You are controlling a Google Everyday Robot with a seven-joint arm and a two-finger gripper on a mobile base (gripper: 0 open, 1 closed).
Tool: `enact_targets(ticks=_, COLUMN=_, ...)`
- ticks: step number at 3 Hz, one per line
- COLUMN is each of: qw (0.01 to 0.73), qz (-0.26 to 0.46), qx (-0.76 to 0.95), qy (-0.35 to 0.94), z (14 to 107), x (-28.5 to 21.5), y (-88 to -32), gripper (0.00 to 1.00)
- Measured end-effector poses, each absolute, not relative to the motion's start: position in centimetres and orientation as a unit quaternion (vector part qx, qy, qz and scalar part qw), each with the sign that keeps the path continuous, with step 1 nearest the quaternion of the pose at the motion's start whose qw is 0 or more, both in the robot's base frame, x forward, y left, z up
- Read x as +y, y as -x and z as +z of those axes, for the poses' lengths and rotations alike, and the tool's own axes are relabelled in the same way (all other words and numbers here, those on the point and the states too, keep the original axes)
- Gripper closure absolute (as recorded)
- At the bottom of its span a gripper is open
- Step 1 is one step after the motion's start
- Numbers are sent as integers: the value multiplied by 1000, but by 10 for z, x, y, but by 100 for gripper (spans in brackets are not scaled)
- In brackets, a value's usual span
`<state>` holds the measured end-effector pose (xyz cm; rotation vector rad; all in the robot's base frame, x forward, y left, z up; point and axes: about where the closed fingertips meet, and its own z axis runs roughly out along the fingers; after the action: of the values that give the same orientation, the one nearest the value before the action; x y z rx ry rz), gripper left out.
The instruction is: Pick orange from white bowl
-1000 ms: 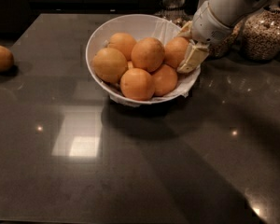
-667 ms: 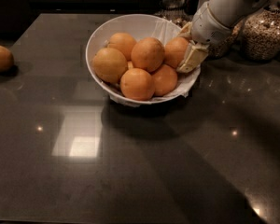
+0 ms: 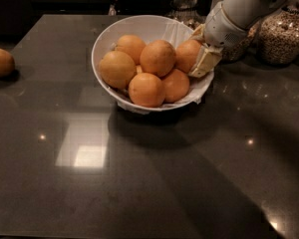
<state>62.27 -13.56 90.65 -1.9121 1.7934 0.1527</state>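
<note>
At the far left of the dark, glossy table a stray orange lies alone, well apart from everything else. Further right, toward the back, stands the white bowl, wide and deep, with crinkled white paper lining showing along its rim. Six other oranges are heaped in it, round and smooth, evenly coloured and nearly alike. The orange sits at the bowl's right side, against the paper lining and touching its neighbours. The gripper, cream-coloured on a white arm, reaches down over the right rim and lies against this fruit; whether it has hold of it I cannot tell. Glass jars of grains stand behind the arm at the far right.
</note>
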Motion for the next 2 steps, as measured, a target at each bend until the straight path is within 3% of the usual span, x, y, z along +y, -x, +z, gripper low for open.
enact_targets(ticks=2, qw=316, qz=22, qx=648, qy=693, z=958, x=-147, y=-606, gripper=100)
